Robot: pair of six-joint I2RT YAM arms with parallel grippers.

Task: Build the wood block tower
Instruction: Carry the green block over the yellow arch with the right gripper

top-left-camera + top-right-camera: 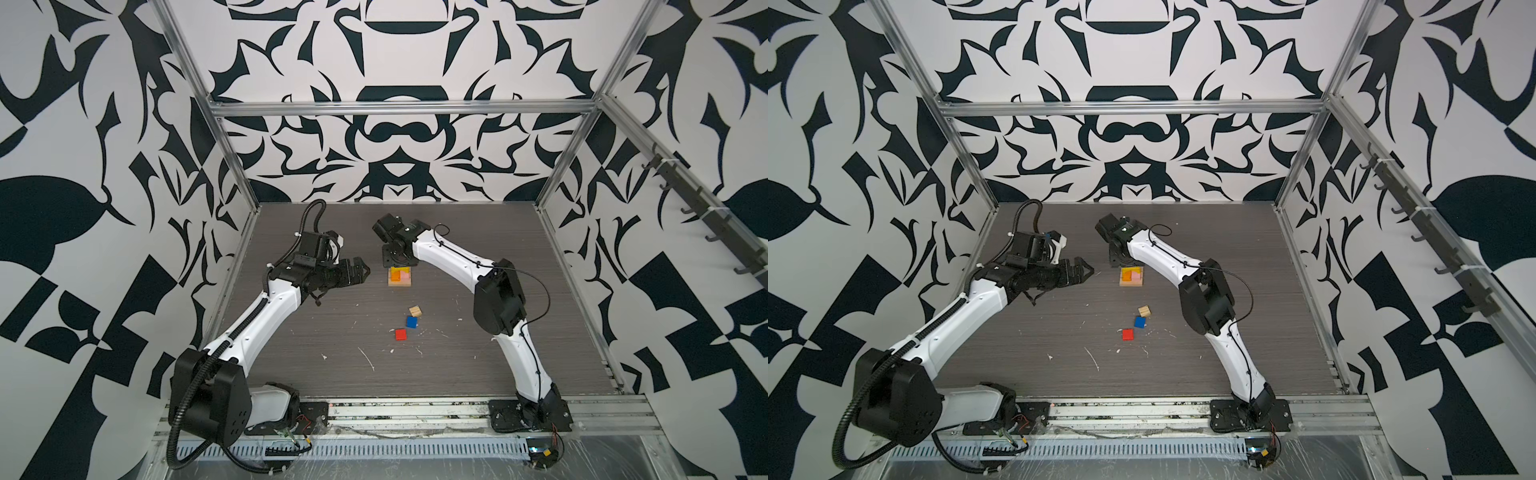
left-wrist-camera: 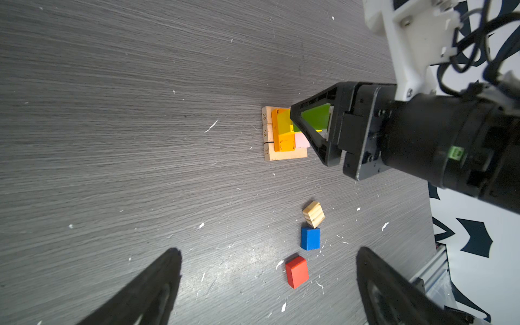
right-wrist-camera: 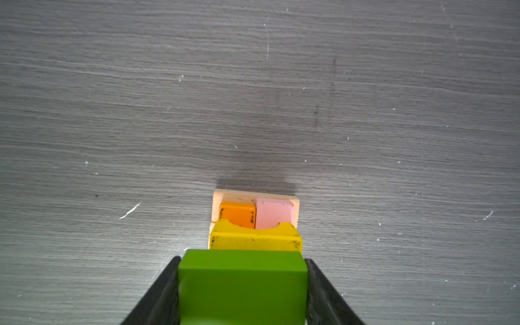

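green block [image 3: 242, 284] at the tower [image 2: 284, 135]

on the bench [image 1: 332, 374] the tower stands unfinished; right jaws, the nearer pair, pinch the green block just above it, beside its yellow block [image 3: 254, 239]. left jaws hang spread, off to the tower's side.

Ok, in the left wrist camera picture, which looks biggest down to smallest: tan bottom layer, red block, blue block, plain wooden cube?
1. tan bottom layer
2. red block, though it lies nearest the camera, which may flatter it
3. blue block and plain wooden cube look about alike, so no ranking between them
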